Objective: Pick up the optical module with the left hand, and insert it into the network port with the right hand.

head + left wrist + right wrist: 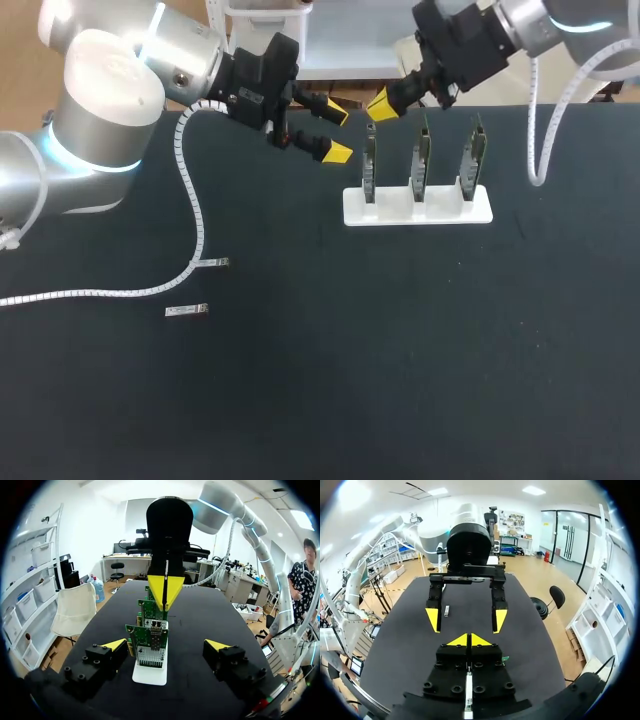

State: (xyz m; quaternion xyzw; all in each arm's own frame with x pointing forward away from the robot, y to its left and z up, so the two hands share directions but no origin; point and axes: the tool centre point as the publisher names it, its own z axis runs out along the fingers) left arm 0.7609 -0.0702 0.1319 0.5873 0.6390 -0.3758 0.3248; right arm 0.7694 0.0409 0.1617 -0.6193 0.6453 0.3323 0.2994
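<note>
A small silver optical module (187, 311) lies flat on the black table at the front left, with a second similar piece (213, 263) just behind it. In the right wrist view a module (446, 611) lies far ahead on the table. Three green boards stand upright in a white stand (418, 206); the nearest board's metal port (157, 631) faces my left gripper. My left gripper (337, 133) hangs open just left of the boards, holding nothing. My right gripper (383, 105) is shut above the leftmost board, seen from the left wrist as joined yellow tips (165, 591).
A white ribbed cable (190, 215) from my left arm trails across the table's left side. Another white cable (540, 150) hangs from my right arm beside the stand. Bare black tabletop (400, 350) spreads in front of the stand.
</note>
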